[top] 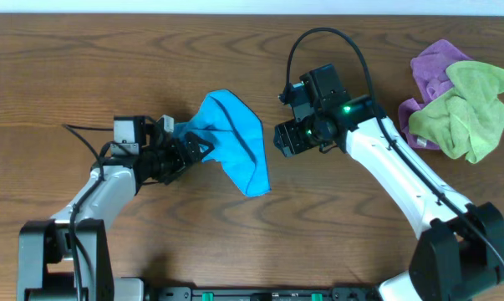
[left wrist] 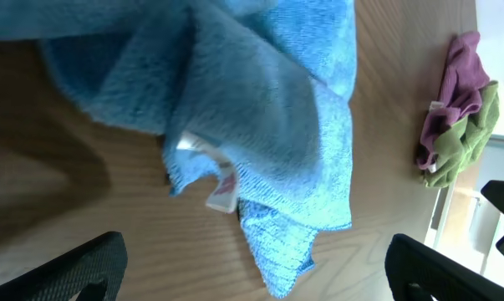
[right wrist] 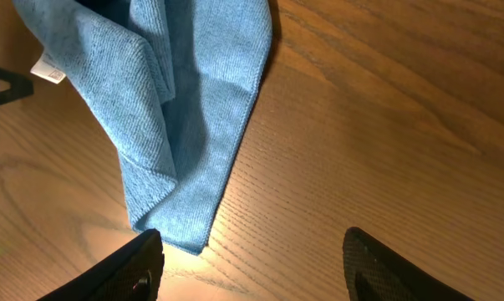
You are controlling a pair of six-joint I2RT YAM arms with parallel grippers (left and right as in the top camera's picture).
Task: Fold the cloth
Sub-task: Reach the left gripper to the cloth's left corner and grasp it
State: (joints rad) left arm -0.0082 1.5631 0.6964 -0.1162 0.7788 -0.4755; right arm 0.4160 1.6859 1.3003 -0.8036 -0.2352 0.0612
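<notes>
The sky-blue cloth lies crumpled and partly doubled over in the middle of the wooden table, with a white tag showing. My left gripper is at its left edge. In the left wrist view the left gripper is open, and a corner of the cloth lies between the spread fingers without touching them. My right gripper hovers just off the cloth's right edge. In the right wrist view the right gripper is open over bare wood, with a corner of the cloth beside its left finger.
A purple cloth and a lime-green cloth lie bunched together at the table's right edge; both also show in the left wrist view, purple cloth and green cloth. Bare wooden tabletop surrounds the blue cloth.
</notes>
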